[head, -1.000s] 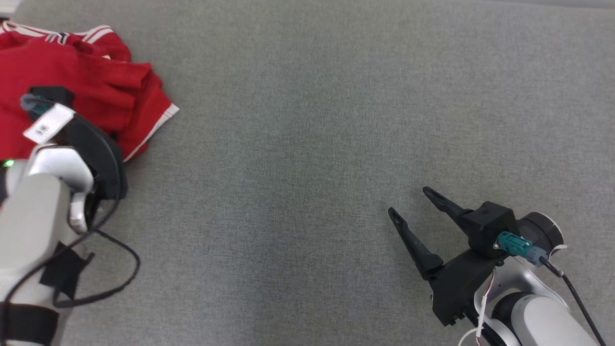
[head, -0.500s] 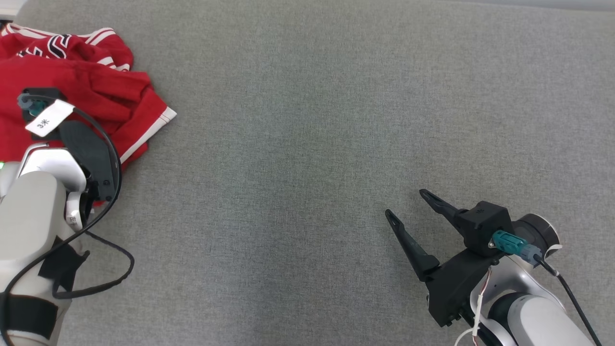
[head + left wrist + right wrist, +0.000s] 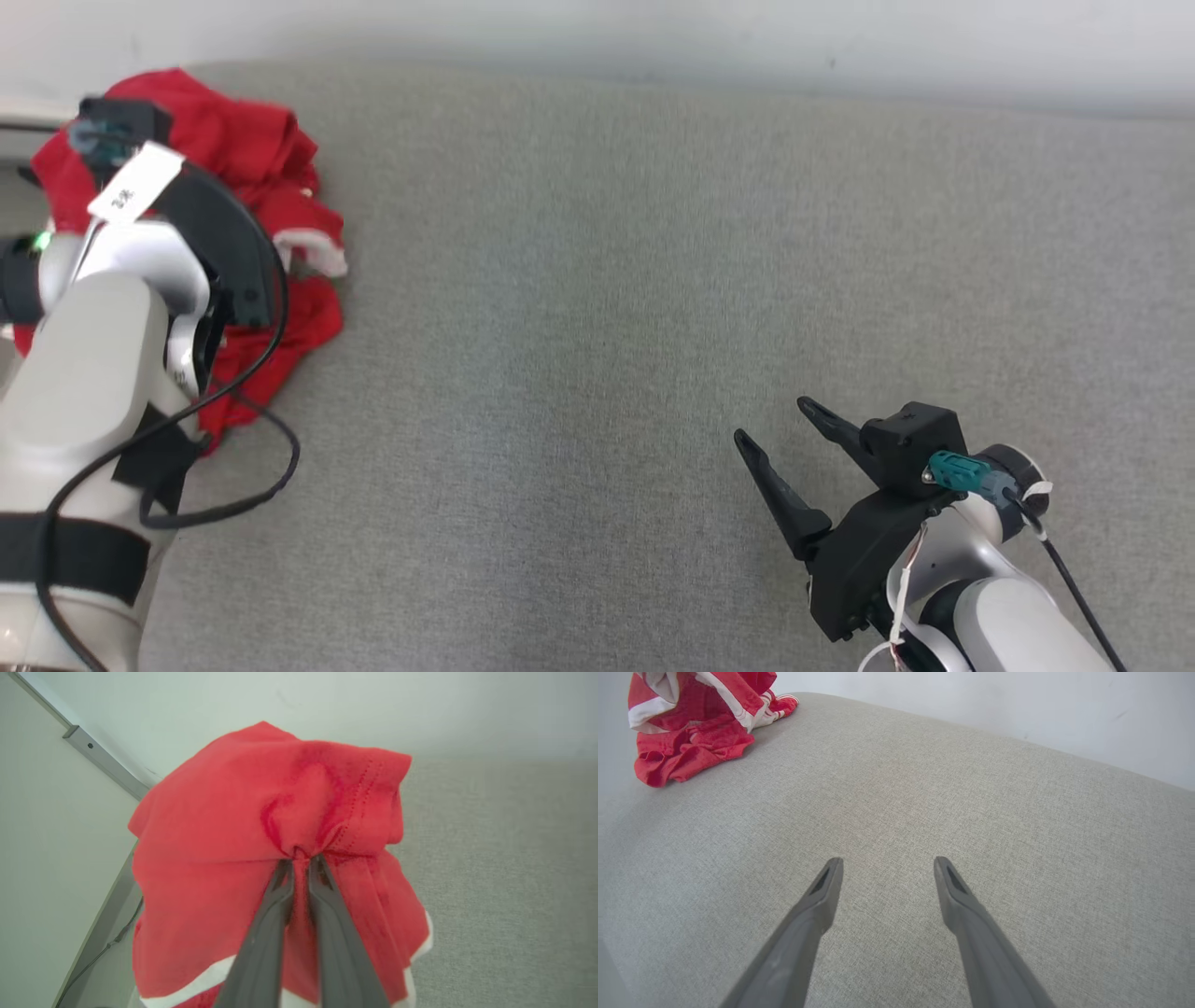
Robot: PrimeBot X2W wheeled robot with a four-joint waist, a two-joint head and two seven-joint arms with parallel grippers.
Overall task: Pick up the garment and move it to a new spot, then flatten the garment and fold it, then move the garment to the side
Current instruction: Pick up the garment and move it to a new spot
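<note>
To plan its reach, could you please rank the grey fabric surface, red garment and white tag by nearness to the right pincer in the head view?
1. Grey fabric surface, directly beneath the right pincer.
2. Red garment, far upper left.
3. White tag, farther left, on the left arm.

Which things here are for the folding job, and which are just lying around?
For the job: red garment, left gripper shut on it, open right gripper, grey fabric surface.
Just around: metal rail, white wall.
</note>
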